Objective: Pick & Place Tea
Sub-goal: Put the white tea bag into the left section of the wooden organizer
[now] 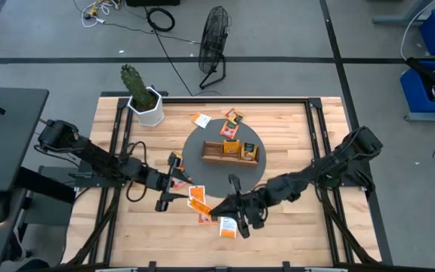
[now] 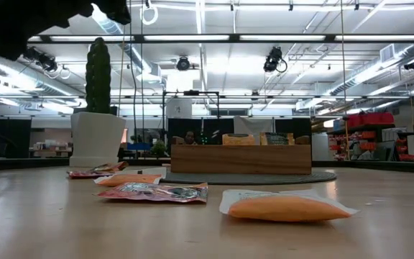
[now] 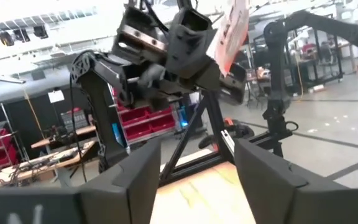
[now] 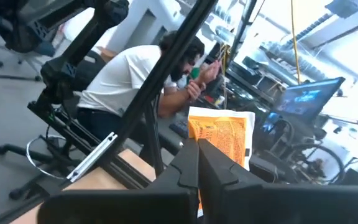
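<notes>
The right gripper pinches 1 orange tea sachet near the table's front edge, apparently lifted, while the left gripper stands open, holding nothing.

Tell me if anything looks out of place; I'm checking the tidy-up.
Yes: several orange tea sachets lie scattered on the wooden table instead of in the brown wooden tray. The right gripper holds one orange sachet.
</notes>
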